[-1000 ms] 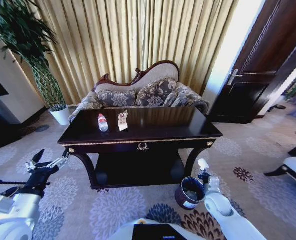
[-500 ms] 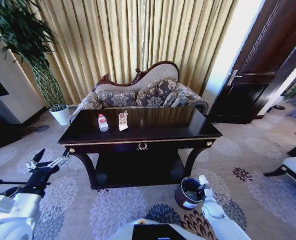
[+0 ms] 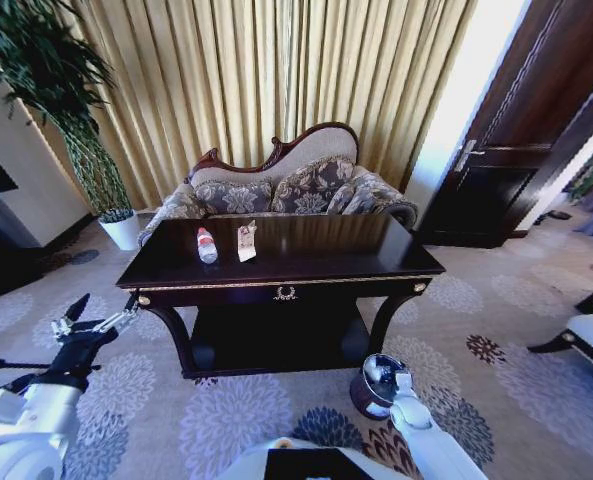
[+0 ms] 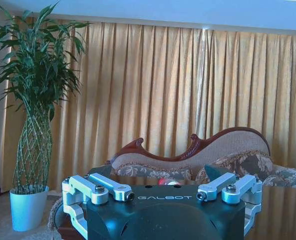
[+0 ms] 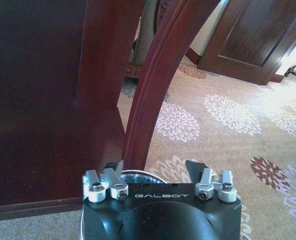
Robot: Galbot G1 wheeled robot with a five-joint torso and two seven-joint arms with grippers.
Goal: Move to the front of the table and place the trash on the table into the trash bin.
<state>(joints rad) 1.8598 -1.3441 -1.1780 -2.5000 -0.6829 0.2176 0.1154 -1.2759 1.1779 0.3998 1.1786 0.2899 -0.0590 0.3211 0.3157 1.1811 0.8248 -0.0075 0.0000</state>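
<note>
Right claw (image 3: 384,376), fingers spread & empty, has slid from beside the trash bin (image 3: 361,395) to over its rim. Left claw (image 3: 94,322) spread, held above table height. Bottle (image 3: 206,245) & wrapper (image 3: 245,241) wait on tabletop (image 3: 326,250).

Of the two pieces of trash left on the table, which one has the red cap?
The clear plastic bottle, lying toward the table's left end. The crumpled wrapper just right of it is pale and has no cap.

Dark glossy table (image 3: 306,255), clear red-capped bottle (image 3: 206,245) lying beside pale wrapper (image 3: 245,241), trash bin (image 3: 368,385) upright.
</note>
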